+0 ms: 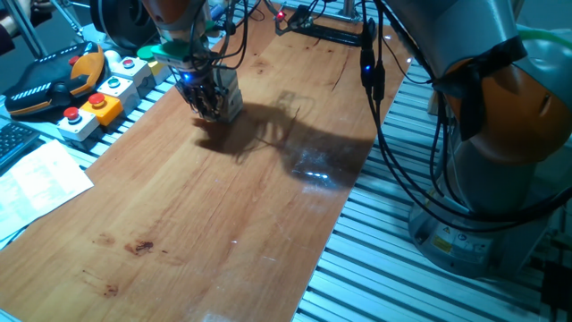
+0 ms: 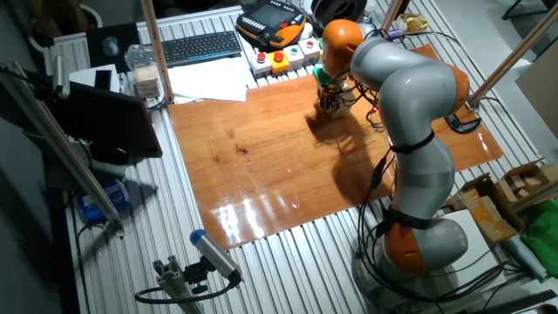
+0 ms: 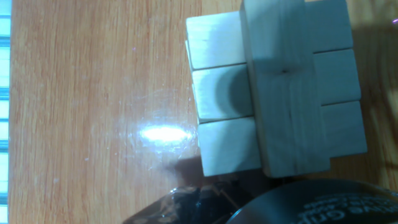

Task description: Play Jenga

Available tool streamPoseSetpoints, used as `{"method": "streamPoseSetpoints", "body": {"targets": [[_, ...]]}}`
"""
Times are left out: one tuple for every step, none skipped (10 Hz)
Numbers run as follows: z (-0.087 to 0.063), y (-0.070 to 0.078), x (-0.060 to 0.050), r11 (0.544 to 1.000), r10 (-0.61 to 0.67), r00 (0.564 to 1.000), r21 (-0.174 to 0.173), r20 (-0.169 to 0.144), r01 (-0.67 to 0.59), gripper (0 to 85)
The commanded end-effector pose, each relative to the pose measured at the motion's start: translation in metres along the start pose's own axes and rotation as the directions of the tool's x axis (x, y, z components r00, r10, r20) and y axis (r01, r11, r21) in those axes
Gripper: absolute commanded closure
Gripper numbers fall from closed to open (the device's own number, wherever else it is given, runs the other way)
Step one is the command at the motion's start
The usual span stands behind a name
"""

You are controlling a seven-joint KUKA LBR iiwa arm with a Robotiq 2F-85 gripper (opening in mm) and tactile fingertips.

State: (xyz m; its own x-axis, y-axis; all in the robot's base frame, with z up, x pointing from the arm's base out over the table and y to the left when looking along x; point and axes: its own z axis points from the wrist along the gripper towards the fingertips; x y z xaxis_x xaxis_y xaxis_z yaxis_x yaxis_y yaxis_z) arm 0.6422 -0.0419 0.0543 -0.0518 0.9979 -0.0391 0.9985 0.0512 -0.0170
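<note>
3 pale smooth blocks under Jenga (image 3: 273, 93) crosspiece.

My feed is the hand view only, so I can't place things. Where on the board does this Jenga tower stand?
Observer: The Jenga tower stands near the edge of the board, by the grey button boxes.
Operator: How high is the gripper?
Observer: The gripper is low, right beside the tower; I can't tell whether it touches.
Operator: Anything else nearby?
Observer: A white paper sheet lies off the board, next to the boxes.
</note>
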Motion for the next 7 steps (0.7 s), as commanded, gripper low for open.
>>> {"method": "streamPoseSetpoints", "body": {"targets": [[0.0000, 0.0000, 0.0001, 1.000, -0.001, 1.000, 0.000, -0.002, 0.001, 84.3], [-0.0001, 0.0000, 0.0003, 1.000, -0.002, 1.000, 0.000, -0.002, 0.002, 84.3], [0.0000, 0.0000, 0.0005, 1.000, -0.002, 1.000, -0.002, -0.003, 0.002, 84.3], [-0.0001, 0.0000, 0.0012, 1.000, -0.002, 1.000, -0.002, -0.003, 0.002, 84.3], [-0.0005, 0.0000, 0.0016, 1.000, -0.002, 1.000, -0.002, -0.003, 0.002, 84.3], [-0.0008, 0.0000, 0.0021, 1.000, -0.002, 1.000, -0.002, -0.001, 0.002, 84.3], [-0.0007, 0.0000, 0.0025, 1.000, -0.002, 1.000, -0.002, -0.001, 0.002, 84.3]]}}
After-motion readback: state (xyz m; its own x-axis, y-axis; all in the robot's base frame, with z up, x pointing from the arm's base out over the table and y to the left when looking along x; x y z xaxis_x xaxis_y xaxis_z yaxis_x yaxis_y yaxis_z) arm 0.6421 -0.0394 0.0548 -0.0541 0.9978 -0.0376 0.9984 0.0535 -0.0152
